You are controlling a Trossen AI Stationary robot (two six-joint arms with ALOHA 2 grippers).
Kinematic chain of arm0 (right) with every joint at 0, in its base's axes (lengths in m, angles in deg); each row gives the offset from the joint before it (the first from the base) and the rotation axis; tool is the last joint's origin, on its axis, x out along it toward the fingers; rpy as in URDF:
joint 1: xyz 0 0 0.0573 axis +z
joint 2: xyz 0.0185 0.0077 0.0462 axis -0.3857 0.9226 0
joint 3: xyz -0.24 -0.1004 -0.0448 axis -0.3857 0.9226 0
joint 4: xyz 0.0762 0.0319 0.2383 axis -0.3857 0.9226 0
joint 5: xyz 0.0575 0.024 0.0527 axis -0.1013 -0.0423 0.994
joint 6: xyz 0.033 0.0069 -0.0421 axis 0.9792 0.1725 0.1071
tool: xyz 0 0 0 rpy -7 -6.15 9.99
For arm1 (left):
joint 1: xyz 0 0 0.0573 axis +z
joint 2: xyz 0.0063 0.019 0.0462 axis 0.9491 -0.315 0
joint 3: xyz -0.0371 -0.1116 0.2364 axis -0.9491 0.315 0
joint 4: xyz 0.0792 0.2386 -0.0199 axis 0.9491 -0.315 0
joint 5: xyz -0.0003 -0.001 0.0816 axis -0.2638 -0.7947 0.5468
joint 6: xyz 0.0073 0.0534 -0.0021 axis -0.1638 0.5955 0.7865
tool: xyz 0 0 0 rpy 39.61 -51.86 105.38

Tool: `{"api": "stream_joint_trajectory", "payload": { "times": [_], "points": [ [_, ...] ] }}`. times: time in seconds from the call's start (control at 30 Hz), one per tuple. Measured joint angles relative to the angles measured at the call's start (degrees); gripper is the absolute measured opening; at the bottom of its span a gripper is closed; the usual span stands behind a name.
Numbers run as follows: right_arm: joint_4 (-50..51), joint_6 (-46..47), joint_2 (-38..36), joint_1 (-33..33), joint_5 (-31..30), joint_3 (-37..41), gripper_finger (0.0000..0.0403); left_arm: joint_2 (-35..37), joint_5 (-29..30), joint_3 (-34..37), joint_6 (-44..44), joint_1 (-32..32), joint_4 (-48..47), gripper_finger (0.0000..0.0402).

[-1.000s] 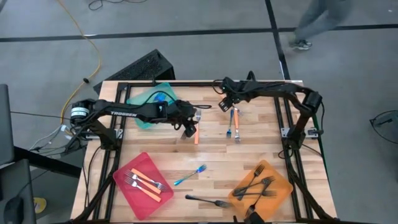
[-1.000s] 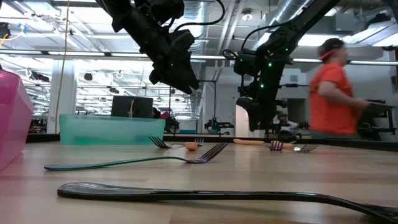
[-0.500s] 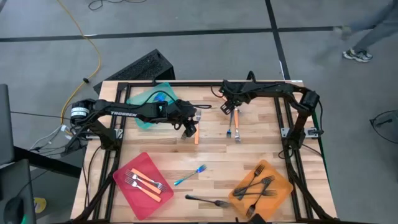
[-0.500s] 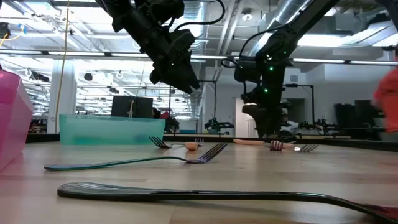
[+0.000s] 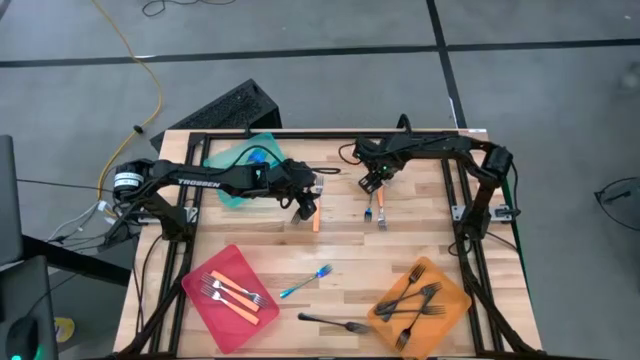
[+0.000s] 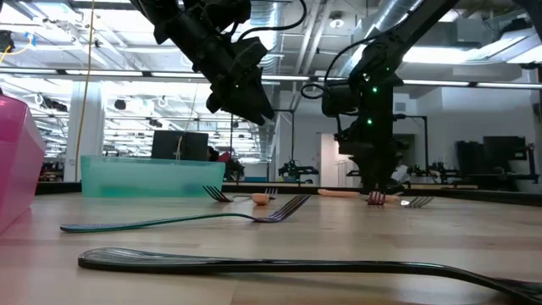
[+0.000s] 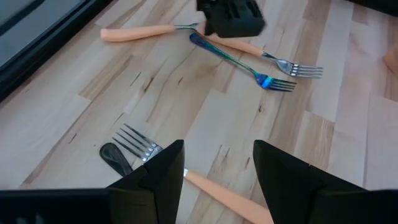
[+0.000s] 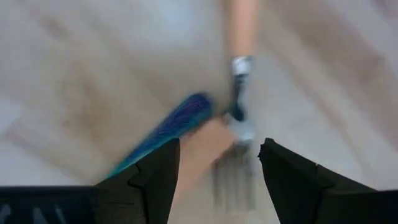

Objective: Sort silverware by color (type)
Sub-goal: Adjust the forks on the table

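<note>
right gripper [image 5: 373,186], fingers apart, hovers over the blue fork [image 5: 368,207], light, stiff and slick-looking, best pinched mid-handle, while left gripper [image 5: 303,208], also spread, hangs above an orange fork [image 5: 315,219].

Light wood table [image 5: 340,250], black frame rails. Teal tray [image 5: 238,158] at far left; red tray [image 5: 232,285] near left corner; orange tray [image 5: 420,298] near right corner. Loose forks: orange fork [image 5: 315,215], blue fork [image 5: 368,203] and orange fork [image 5: 381,198] mid-far; blue fork [image 5: 305,281] and black fork [image 5: 335,323] toward near edge.

Left gripper [image 7: 214,171] spread open over an orange-handled fork [image 7: 186,177] — blue fork [image 7: 239,61] lies well beyond.
</note>
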Motion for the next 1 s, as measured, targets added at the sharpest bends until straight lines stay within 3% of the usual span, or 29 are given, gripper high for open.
{"api": "stream_joint_trajectory", "payload": {
  "times": [0.2, 0.43, 0.63, 0.87, 1.0],
  "points": [
    [-2.6, 0.0, 0.0, 3.5, 3.3, 0.0, 0.0243, 0.0, 0.1, 0.0, 0.1, 0.0, 0.0, 0.0176],
    [1.0, 8.1, 2.5, 4.8, -4.5, -0.1, 0.0243, 0.0, 0.1, 0.0, 0.1, -0.4, 0.0, 0.0176],
    [1.6, 12.8, 3.3, 5.5, -6.3, -0.1, 0.0243, 0.0, 0.1, 0.0, 0.1, -0.4, 0.0, 0.0176],
    [-5.1, 11.2, 3.3, 6.5, -1.6, 0.1, 0.0243, 0.0, 0.1, 0.0, 0.1, -0.4, -0.1, 0.0176],
    [-8.6, 15.6, 2.0, 8.7, -9.9, -0.1, 0.0243, 0.0, 0.1, 0.0, 0.3, -0.4, 0.0, 0.0176]
  ]
}}
